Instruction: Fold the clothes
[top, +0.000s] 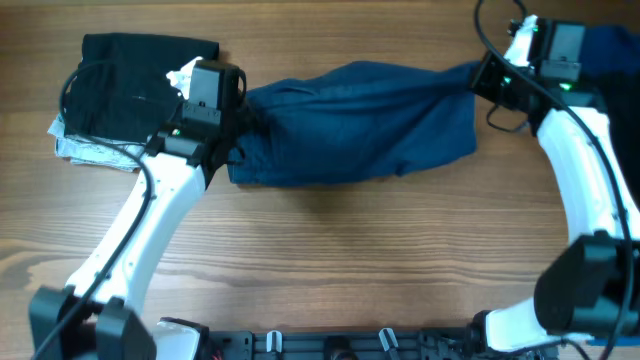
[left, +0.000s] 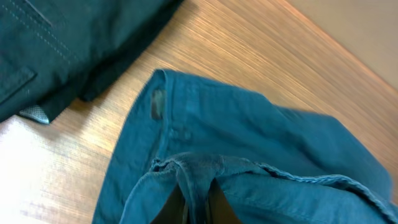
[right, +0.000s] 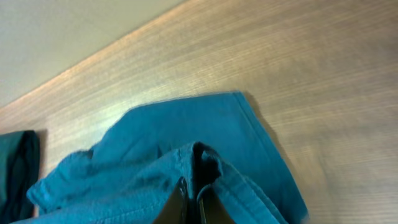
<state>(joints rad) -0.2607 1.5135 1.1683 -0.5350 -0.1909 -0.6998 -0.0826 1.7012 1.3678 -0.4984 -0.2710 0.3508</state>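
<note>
The navy trousers lie stretched across the middle of the table, bunched and wrinkled, so the two legs are hard to tell apart. At the waistband end, the left gripper pinches a fold of cloth between closed fingers. At the other end, the right gripper nips the hem the same way. From overhead both grippers' fingers are hidden by the wrists. A black garment covers most of a pale patterned garment at far left. A royal blue garment is cut off at the top right.

Wood-grain table; pale plain surface beyond its edge.
</note>
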